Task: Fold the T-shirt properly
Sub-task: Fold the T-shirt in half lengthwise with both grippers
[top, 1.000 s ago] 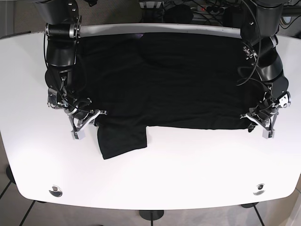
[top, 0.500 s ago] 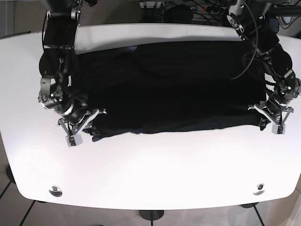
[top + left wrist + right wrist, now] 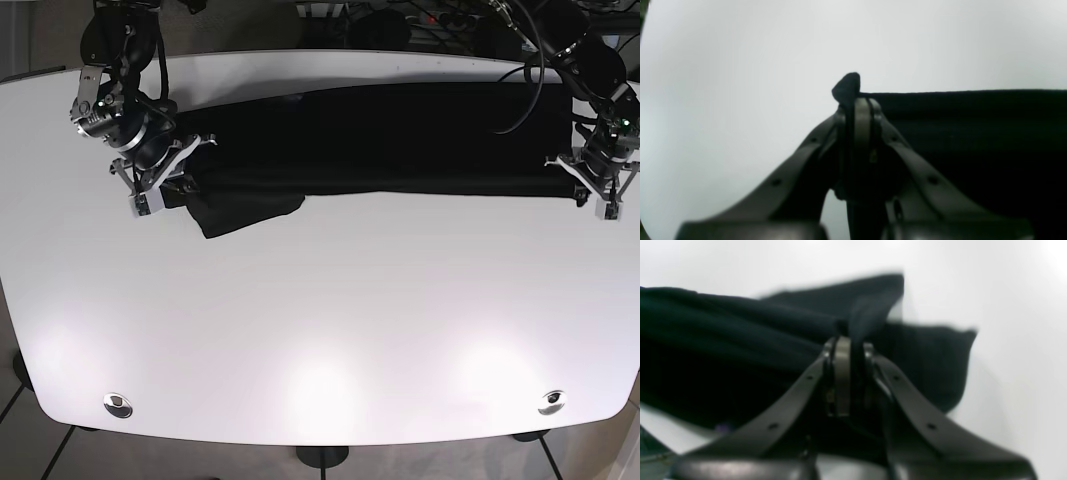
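Step in hand, judged: the first lengthwise fold, with the near hem carried toward the far edge of the white oval table [image 3: 320,330]. The black cotton T-shirt [image 3: 400,135] is laid as a narrow band along the far side of the table. Its long axis runs left-right across the base view, parallel to the table's far edge.

The left gripper [image 3: 598,192] is clamped on the band's corner at base-view right; in the left wrist view the jaws are seen pressed together with a nub of black cloth [image 3: 846,87] pinched and poking out above them. The right gripper [image 3: 160,185] is likewise clenched on the shirt at base-view left; in the right wrist view fabric is seen nipped between the closed jaws.

One sleeve [image 3: 245,210] is left hanging out below the band near the right gripper, pointing toward the near side of the table. Which end holds the collar cannot be told; the cloth is too dark.

Next move, judged: the held edge is to be lowered and aligned with the far edge, both grips released evenly so no skew is introduced. The stray sleeve is then to be tucked in before any crosswise fold.

Risk: uneven release would leave the band crooked.
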